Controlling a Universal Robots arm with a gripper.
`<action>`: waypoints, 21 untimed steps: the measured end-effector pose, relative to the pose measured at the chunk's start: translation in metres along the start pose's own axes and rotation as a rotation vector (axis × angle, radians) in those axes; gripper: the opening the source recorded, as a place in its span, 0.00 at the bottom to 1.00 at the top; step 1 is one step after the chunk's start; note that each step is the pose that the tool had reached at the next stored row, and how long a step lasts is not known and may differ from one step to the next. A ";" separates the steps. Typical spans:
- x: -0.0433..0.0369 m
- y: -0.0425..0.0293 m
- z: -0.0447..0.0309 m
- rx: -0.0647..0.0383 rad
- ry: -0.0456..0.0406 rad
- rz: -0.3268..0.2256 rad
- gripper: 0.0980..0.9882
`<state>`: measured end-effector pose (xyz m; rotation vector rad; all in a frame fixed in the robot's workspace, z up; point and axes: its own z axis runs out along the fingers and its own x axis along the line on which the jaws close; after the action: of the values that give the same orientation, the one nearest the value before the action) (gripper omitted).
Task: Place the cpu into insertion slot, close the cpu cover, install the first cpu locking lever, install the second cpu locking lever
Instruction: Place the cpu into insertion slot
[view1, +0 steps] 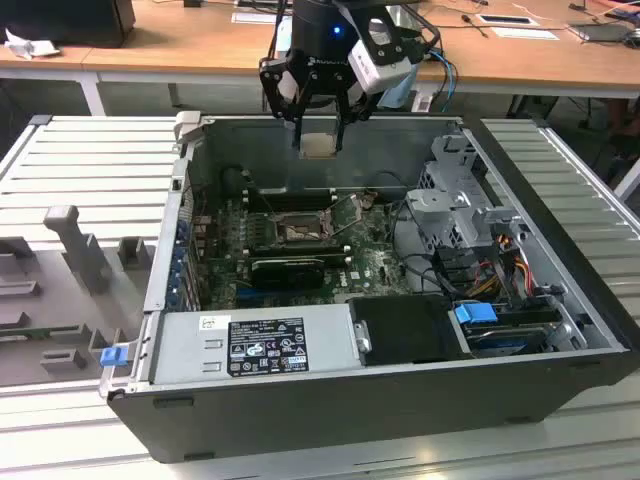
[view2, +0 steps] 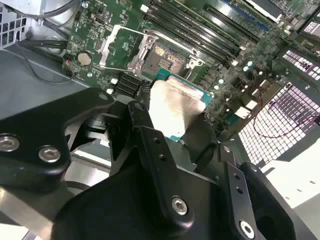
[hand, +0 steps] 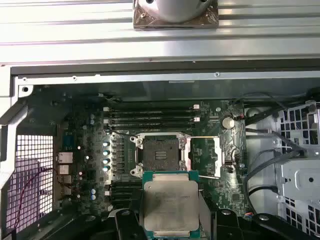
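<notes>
- Nearest the wrist cameras, the gripper (view1: 318, 132) is closed down to the chip's width. Its dark fingers (hand: 131, 225) press on two opposite edges of the chip (hand: 170, 207). That leaves the metal top and the underside untouched, which we judge suits a part that must drop in cleanly.
- We see the chip held flat, silver face toward the wrist, so its contact side looks down at the board (hand: 220, 190). In the exterior view it hangs up by the far rim of the computer case (view1: 330, 400), well apart from everything beneath it.
- Below, near the middle of the board, the socket (hand: 159, 155) lies bare, its brownish contact field exposed and nothing seated in it.
- Just beside the socket, the cover plate (view1: 349, 210) is hinged up and away. We take that as the reason the way down is open. A thin wire lever (hand: 202, 137) lies along it, unlatched as far as we can tell.
- Farther off, the long memory slots (hand: 150, 116) run between the socket and the case wall.
</notes>
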<state>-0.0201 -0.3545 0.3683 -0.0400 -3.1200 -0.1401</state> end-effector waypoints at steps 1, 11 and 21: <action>0.0000 0.0000 0.0000 0.000 0.0000 0.000 0.48; 0.0000 0.0000 0.0000 0.000 -0.0022 0.025 0.48; -0.0001 -0.0002 0.0015 -0.001 -0.0028 0.040 0.48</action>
<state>-0.0201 -0.3546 0.3669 -0.1023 -3.1196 -0.1406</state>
